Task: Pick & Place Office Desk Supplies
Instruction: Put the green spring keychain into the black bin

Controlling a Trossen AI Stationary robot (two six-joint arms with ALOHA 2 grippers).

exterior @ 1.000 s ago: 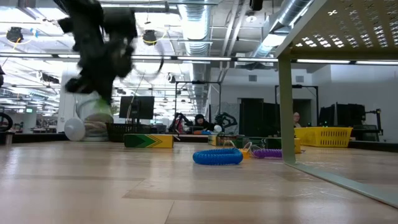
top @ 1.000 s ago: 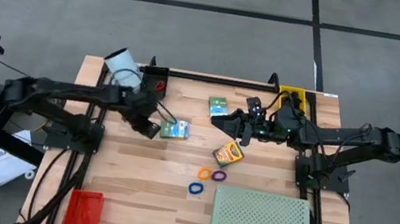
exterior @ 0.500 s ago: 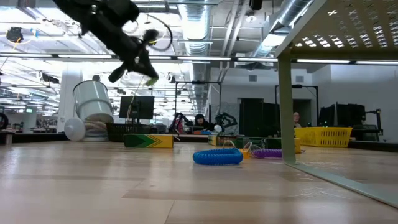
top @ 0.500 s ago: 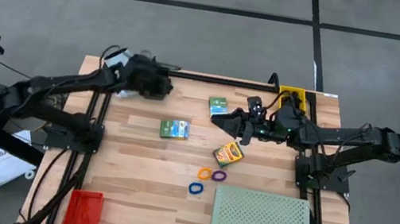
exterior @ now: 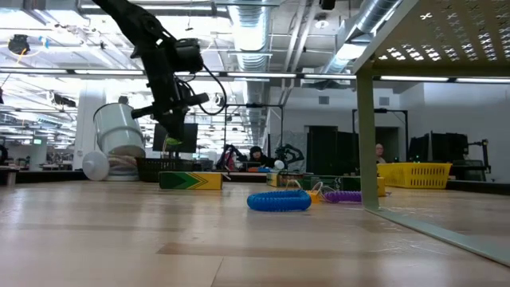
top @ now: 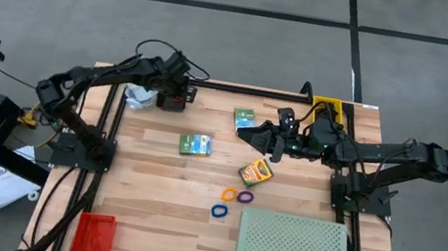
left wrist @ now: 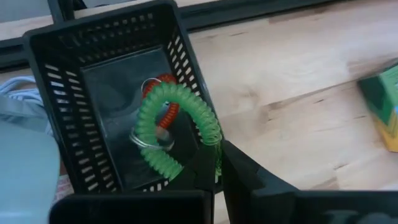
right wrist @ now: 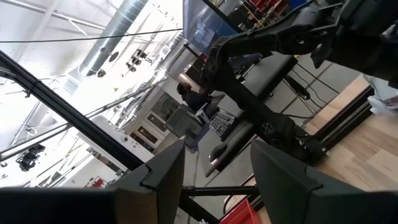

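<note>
Now, upper left of tabletop [top: 159, 196]: black basket [left wrist: 68, 112] w/ an orange ring [left wrist: 165, 102] inside, white cylinder [top: 140, 94] beside it. Left end effector [left wrist: 214, 165] over basket, clenched on green ring [left wrist: 180, 127]. Right end effector [top: 246, 131] upper centre, fingers apart, holding nothing, near green box [top: 244, 117].

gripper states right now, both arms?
Left gripper: shut on the green coil ring, over the black basket.
Right gripper: open, holding nothing, raised near the table's middle.
</note>
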